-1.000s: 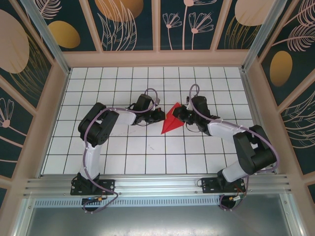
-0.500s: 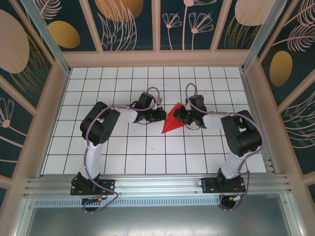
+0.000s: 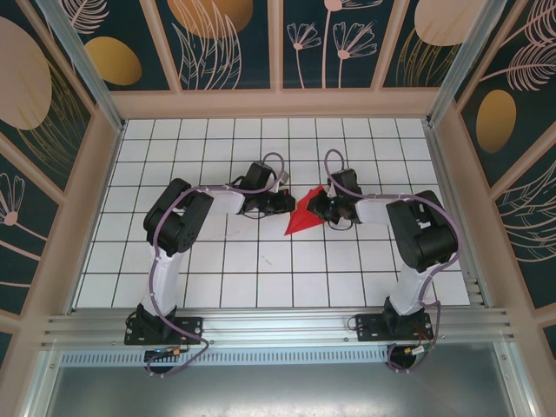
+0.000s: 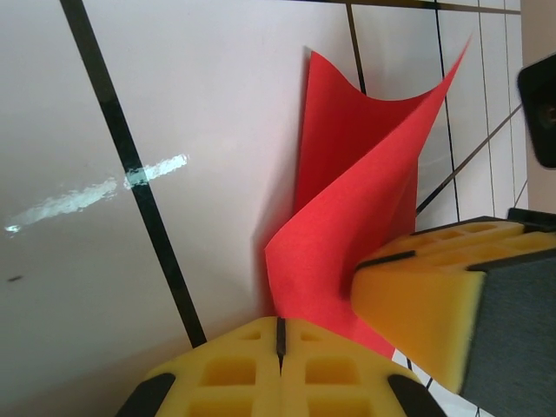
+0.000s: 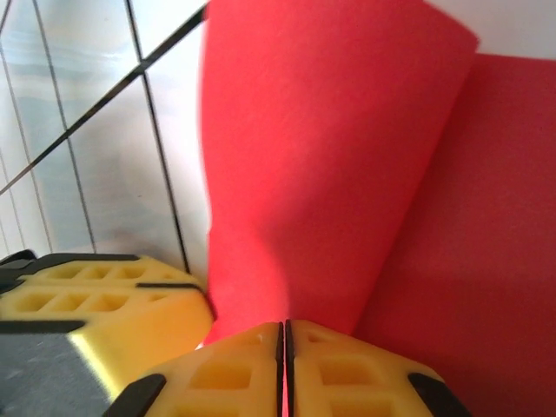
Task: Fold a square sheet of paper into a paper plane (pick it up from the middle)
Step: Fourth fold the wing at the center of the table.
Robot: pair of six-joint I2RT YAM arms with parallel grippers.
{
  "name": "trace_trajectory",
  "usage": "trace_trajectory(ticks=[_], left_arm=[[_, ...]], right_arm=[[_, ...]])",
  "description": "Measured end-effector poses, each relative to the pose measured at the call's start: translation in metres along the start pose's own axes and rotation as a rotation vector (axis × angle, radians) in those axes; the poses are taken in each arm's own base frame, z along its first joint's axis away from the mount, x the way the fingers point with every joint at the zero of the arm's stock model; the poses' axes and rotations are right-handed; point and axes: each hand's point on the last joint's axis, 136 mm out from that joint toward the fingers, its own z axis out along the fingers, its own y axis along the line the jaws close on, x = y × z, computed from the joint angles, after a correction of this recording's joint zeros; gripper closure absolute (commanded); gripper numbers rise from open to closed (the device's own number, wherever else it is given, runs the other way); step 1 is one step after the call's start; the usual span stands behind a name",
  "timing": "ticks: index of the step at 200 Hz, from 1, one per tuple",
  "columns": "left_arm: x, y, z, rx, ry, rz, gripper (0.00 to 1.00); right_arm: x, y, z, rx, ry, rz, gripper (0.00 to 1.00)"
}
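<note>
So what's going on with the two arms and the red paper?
Both arms meet mid-table over the red paper, already folded into a pointed shape but not yet a finished plane. The left gripper is shut on it and the right gripper is slightly open at it, from opposite sides, and part of the sheet curls up off the tiled table.

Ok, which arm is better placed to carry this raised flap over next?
Right, probably. The right gripper is slightly open at the red sheet, whose flap curls up right by its fingers. The left gripper is shut at the sheet's edge; whether it grips is unclear.
</note>
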Motion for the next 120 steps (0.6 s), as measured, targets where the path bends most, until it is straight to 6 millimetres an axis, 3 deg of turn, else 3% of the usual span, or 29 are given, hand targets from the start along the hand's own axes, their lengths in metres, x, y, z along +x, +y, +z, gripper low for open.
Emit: trace_trajectory(ticks=[36,65,120], left_arm=[[0.000,0.000,0.000,-0.003,0.003,0.000,1.00],[0.000,0.000,0.000,-0.005,0.006,-0.002,1.00],[0.000,0.001,0.000,-0.006,0.009,-0.003,1.00]], right_arm=[[-0.022,0.029,-0.021,-0.072,-0.051,-0.042,0.86],[-0.030,0.033,-0.023,-0.092,-0.062,-0.041,0.87],[-0.022,-0.007,0.007,0.005,-0.013,0.015,0.88]])
